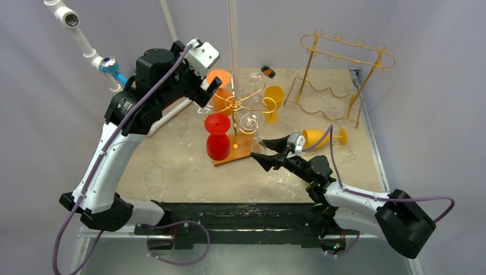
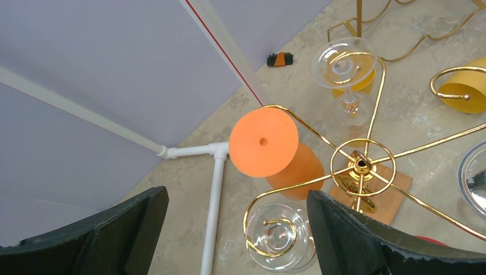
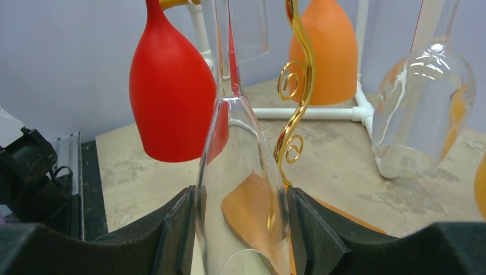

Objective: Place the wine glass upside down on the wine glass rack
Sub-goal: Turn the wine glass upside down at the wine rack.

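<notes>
The right hand (image 1: 258,148) is pinching the clear wine glass (image 3: 240,172) by its bowl, upside down, at the near side of the gold wine glass rack (image 1: 235,103), with the stem rising beside a curled gold arm. The left hand (image 2: 236,197) is hovering spread wide above the rack's far left, holding nothing. The thin glass is likely light, rigid, slick and breakable. Its wide bowl flanks are offering the surest hold, under gentle pressure.

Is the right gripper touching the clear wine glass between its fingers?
Touching. Right wrist view: right gripper fingers press both sides of the clear wine glass, no gap.
</notes>
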Controlling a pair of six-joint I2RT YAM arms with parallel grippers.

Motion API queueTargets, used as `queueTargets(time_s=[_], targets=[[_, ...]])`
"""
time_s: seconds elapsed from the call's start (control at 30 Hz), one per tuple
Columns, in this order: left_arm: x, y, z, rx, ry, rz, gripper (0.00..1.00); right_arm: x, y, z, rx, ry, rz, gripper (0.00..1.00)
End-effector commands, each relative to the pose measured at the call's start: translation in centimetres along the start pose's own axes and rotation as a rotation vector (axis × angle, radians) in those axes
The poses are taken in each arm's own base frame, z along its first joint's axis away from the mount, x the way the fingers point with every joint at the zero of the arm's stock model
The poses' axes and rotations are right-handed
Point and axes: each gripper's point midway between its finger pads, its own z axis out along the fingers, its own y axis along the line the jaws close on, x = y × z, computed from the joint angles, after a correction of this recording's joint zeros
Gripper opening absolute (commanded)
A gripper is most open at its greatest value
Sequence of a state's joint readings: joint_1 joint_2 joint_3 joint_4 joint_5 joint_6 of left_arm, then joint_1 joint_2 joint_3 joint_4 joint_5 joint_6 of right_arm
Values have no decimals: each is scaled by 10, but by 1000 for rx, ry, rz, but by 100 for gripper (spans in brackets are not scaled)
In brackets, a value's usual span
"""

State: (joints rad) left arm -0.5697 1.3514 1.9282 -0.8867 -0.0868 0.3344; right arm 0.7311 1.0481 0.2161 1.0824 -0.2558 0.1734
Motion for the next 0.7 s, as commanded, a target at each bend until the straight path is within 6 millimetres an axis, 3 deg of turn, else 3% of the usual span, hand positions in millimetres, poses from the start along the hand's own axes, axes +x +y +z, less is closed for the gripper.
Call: queueTargets(time_s=[0.0, 0.3, 0.4, 0.67], targets=[[3, 14, -10, -82, 11, -38, 100, -11, -2, 6, 12, -33, 11, 47], [0, 15, -8, -86, -2, -25, 100, -11, -5, 5, 28, 0, -10, 67], [-1, 16, -8, -91, -8, -20, 100, -12, -6, 5, 34, 12, -16, 85], [-3, 17, -7, -92, -18, -18, 100, -22, -1, -4, 28, 18, -16, 86]])
